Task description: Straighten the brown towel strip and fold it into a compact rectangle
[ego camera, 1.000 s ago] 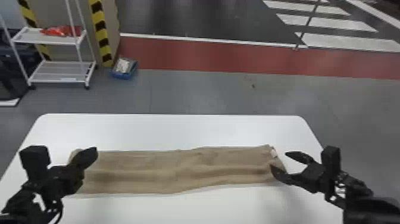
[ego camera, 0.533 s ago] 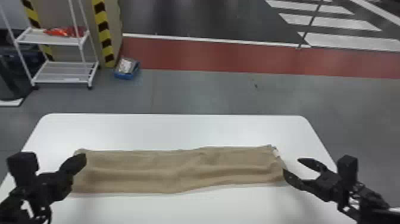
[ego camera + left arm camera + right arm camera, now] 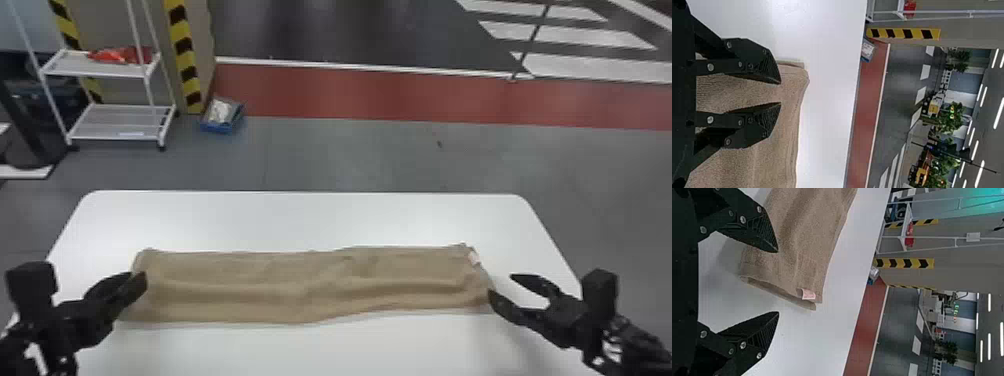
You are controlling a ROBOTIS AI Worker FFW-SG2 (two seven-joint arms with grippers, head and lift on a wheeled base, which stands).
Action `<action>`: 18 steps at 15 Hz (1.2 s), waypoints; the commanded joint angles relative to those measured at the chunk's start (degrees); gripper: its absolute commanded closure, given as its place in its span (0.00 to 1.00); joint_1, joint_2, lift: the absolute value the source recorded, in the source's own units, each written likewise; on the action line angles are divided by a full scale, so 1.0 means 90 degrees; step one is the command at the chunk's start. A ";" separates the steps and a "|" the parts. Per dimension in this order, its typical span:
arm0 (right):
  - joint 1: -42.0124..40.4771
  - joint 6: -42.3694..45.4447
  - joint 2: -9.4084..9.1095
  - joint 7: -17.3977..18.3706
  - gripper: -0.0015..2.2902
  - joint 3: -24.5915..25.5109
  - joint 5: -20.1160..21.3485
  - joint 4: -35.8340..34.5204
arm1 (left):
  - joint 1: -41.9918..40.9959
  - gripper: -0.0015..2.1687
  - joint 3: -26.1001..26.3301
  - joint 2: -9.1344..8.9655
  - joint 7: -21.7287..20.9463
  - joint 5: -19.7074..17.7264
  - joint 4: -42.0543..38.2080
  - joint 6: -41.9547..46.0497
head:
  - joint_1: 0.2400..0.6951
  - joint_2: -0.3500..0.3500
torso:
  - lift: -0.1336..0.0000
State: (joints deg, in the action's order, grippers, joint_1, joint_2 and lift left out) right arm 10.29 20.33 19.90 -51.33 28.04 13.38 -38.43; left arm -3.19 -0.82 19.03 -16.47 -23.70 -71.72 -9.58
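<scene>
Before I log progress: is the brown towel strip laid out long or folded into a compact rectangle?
Laid out long: the brown towel strip lies as one wavy band across most of the white table.

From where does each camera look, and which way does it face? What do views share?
Head view: on the head, facing forward and down to the towel and table; left arm and right arm enter low.
Left wrist view: on that wrist, facing past its parted jaws, over the towel, into the room.
Right wrist view: on that wrist, facing past parted jaws to the tag and room.
All share towel, table and red strip.
</scene>
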 commanded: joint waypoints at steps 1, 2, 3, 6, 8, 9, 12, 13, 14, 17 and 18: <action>-0.0030 0.0011 0.0025 0.0000 0.17 0.0000 -0.0012 0.0002 | -0.0075 0.29 -0.0124 0.0024 -0.0084 -0.0003 -0.0068 -0.0064 | 1.00 0.32 | 1.00; -0.0040 0.0050 0.0025 0.0000 0.17 0.0000 -0.0022 0.0002 | -0.0114 0.29 -0.0182 0.0034 -0.0123 -0.0003 -0.0117 -0.0162 | 1.00 0.32 | 1.00; -0.0040 0.0069 0.0025 0.0000 0.17 0.0000 -0.0032 0.0032 | -0.0183 0.29 -0.0212 0.0034 -0.0191 -0.0003 -0.0244 -0.0377 | 1.00 0.33 | 1.00; -0.0069 0.0108 0.0044 -0.0010 0.17 0.0000 -0.0081 0.0032 | -0.0251 0.29 -0.0222 0.0053 -0.0240 0.0055 -0.0332 -0.0611 | 1.00 0.32 | 1.00; -0.0069 0.0128 0.0044 -0.0020 0.17 0.0000 -0.0081 0.0032 | -0.0251 0.29 -0.0231 0.0063 -0.0201 0.0055 -0.0322 -0.0533 | 1.00 0.32 | 1.00; -0.0069 0.0148 0.0054 -0.0020 0.17 0.0000 -0.0081 0.0032 | -0.0251 0.29 -0.0231 0.0083 -0.0191 0.0065 -0.0322 -0.0513 | 1.00 0.32 | 1.00; -0.0069 0.0187 0.0064 -0.0010 0.17 0.0000 -0.0090 0.0041 | -0.0251 0.33 -0.0261 0.0102 -0.0172 0.0192 -0.0264 -0.0474 | 1.00 0.33 | 1.00; -0.0069 0.0206 0.0064 -0.0020 0.17 0.0000 -0.0100 0.0041 | -0.0251 0.34 -0.0261 0.0092 -0.0152 0.0270 -0.0244 -0.0455 | 1.00 0.33 | 1.00; -0.0069 0.0265 0.0074 -0.0020 0.17 0.0000 -0.0100 0.0051 | -0.0251 0.34 -0.0261 0.0092 -0.0142 0.0319 -0.0225 -0.0455 | 1.00 0.33 | 1.00; -0.0069 0.0284 0.0074 -0.0020 0.17 0.0000 -0.0120 0.0080 | -0.0251 0.34 -0.0261 0.0112 -0.0133 0.0456 -0.0225 -0.0474 | 1.00 0.34 | 1.00; -0.0069 0.0284 0.0074 -0.0020 0.17 0.0000 -0.0120 0.0080 | -0.0251 0.34 -0.0261 0.0122 -0.0133 0.0495 -0.0225 -0.0474 | 1.00 0.34 | 1.00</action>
State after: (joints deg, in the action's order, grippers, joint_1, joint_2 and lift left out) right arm 9.67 22.86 20.56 -51.50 28.04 12.35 -37.74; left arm -5.45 -3.16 20.03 -17.67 -19.82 -73.75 -13.80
